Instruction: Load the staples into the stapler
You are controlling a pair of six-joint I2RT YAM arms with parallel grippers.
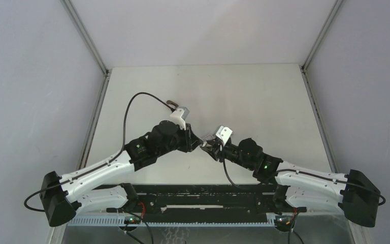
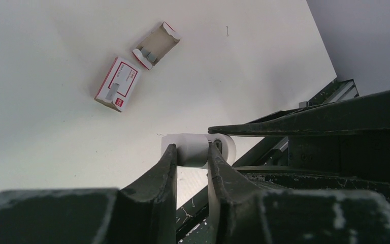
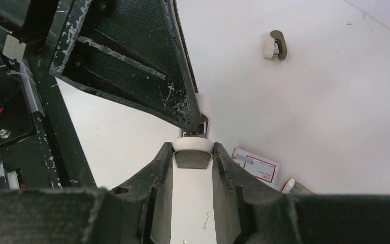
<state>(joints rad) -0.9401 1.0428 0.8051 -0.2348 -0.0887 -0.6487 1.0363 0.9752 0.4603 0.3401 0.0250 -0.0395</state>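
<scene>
The white stapler (image 2: pixel 195 145) is held off the table between both grippers. My left gripper (image 2: pixel 192 152) is shut on its white body. My right gripper (image 3: pixel 193 152) is shut on its rounded white end (image 3: pixel 193 144), with metal showing just beyond. The two grippers meet tip to tip at mid-table in the top view, left (image 1: pixel 195 141) and right (image 1: pixel 210 146). The staples box, a pink-red sleeve with a white label (image 2: pixel 118 84), lies on the table. Its slid-out tray (image 2: pixel 156 44) lies beside it with grey staples inside. The sleeve also shows in the right wrist view (image 3: pixel 256 168).
A small white and dark brown item (image 3: pixel 274 46) lies on the table further back, also in the top view (image 1: pixel 171 104). The black base rail (image 1: pixel 198 201) runs along the near edge. Grey walls enclose the white table (image 1: pixel 264 101) on both sides.
</scene>
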